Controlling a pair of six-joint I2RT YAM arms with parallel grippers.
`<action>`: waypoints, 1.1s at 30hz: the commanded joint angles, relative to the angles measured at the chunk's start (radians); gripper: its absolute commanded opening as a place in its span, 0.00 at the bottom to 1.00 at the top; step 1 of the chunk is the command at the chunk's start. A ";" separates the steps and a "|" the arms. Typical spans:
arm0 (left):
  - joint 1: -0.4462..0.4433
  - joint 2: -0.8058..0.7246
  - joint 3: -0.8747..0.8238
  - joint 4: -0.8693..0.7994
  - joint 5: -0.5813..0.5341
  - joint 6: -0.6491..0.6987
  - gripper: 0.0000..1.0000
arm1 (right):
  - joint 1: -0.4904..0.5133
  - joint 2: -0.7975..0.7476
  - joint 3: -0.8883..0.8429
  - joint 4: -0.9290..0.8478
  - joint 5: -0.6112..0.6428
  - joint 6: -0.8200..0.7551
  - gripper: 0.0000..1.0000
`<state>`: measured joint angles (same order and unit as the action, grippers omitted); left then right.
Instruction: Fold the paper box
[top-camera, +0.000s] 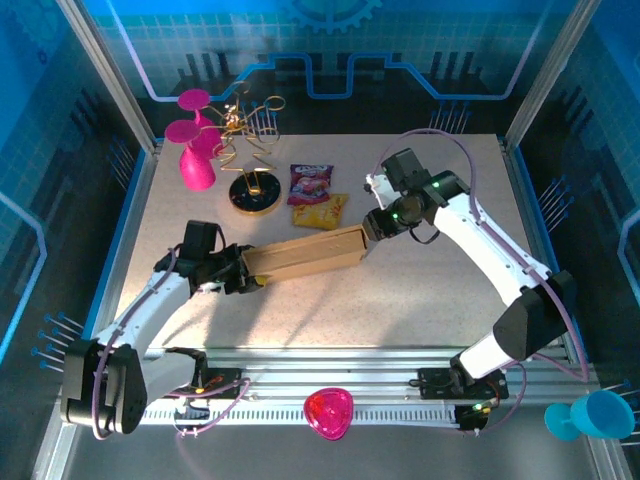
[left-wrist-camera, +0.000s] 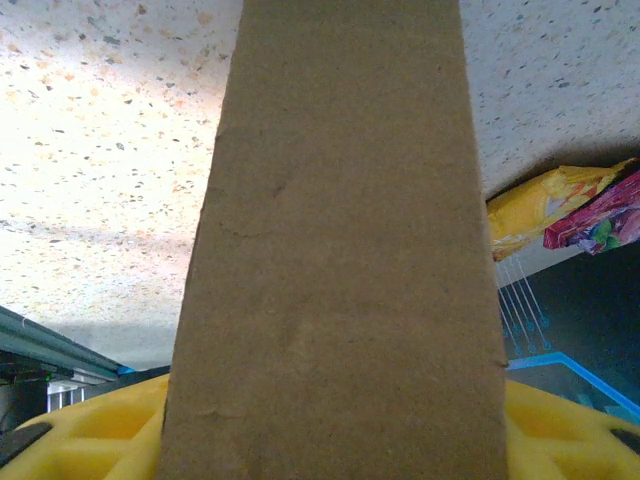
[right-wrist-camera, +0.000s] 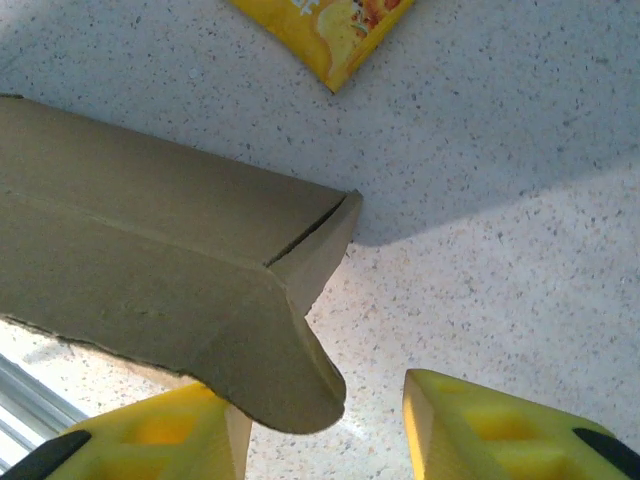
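I have the box (top-camera: 305, 255) near the middle of the worktop (top-camera: 440, 330), lying long from left to right, with its right end angled a little toward the far edge. My left hand (top-camera: 240, 272) is at the box's left end. From the left wrist, the cardboard runs straight up the middle and fills the gap between the yellow fingers (left-wrist-camera: 90, 435), so that hand looks clamped on the box. My right hand (top-camera: 368, 225) sits at the right end with its jaws apart. From the right wrist, a rounded flap of the box overlaps one finger (right-wrist-camera: 170, 430), while the other stands clear of the cardboard over bare worktop. Just beyond the box toward the far edge lie a yellow packet (top-camera: 320, 210) and a pink packet (top-camera: 312, 183), touching each other. Further left, near the far edge, stand a gold wire piece (top-camera: 250, 195) and a pink vase (top-camera: 197, 160).
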<state>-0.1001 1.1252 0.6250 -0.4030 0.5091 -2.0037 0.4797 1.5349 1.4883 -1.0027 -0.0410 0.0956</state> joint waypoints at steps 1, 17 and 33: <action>0.026 0.043 -0.023 -0.091 -0.068 -0.078 0.34 | 0.014 0.017 0.038 -0.017 -0.014 -0.043 0.40; 0.058 0.081 -0.011 -0.077 -0.019 -0.013 0.43 | 0.050 0.062 0.085 -0.025 0.041 0.008 0.01; 0.115 0.096 -0.052 0.043 0.122 0.065 0.57 | 0.038 0.056 0.078 -0.042 0.095 0.034 0.00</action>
<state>-0.0078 1.1999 0.6163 -0.3290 0.6559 -1.9675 0.5274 1.5871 1.5513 -1.0134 -0.0006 0.1085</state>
